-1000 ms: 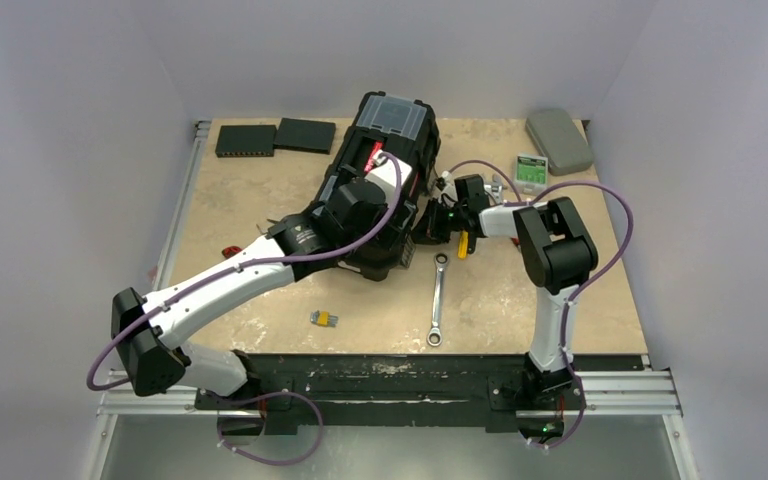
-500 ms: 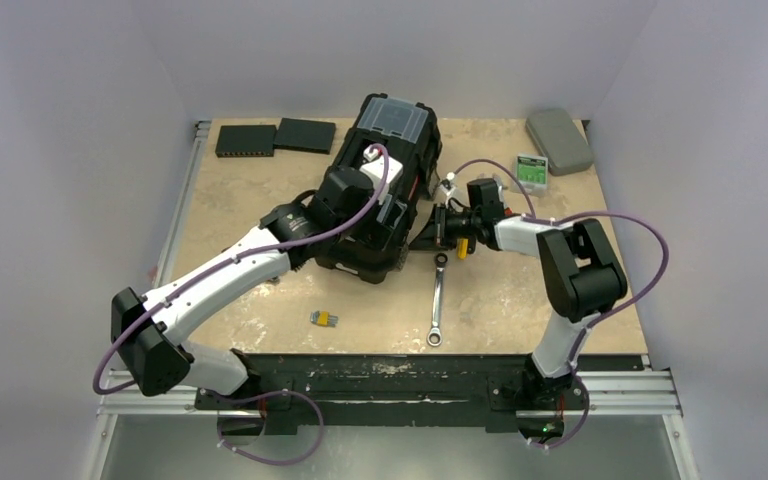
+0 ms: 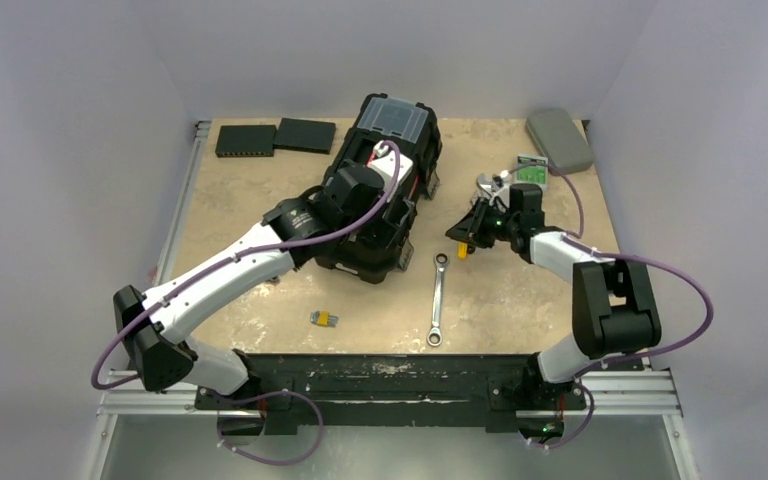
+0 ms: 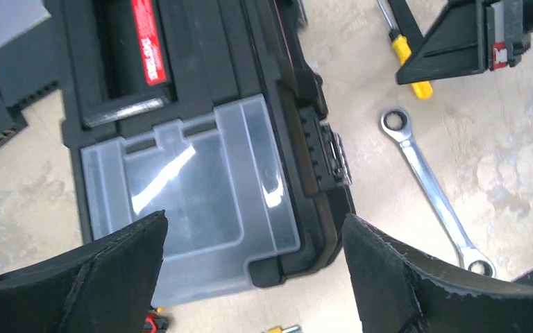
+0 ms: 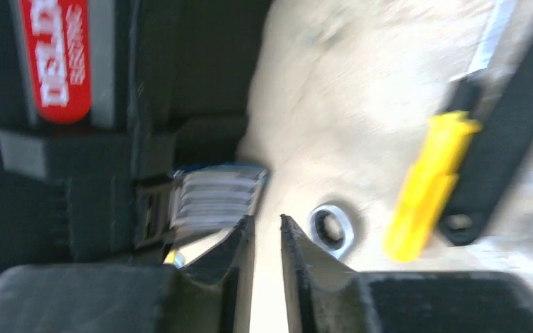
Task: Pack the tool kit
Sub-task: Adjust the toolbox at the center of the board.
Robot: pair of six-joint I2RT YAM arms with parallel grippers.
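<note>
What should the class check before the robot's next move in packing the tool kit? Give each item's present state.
1. Left gripper open and empty: ok.
2. Right gripper empty: ok, jaws barely apart.
3. Clear lid raised for packing: not ok, it lies flat.
4. Side latch released: cannot tell.
5. Wrench and yellow screwdriver packed: not ok, both lie outside the toolbox.

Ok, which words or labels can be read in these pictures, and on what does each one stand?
"DEL": start of the white lettering on the red label on the toolbox; the rest is cut off or blurred.
The green and white packet: print too small to read.
The sticker on the right pincer: too small to read.
</note>
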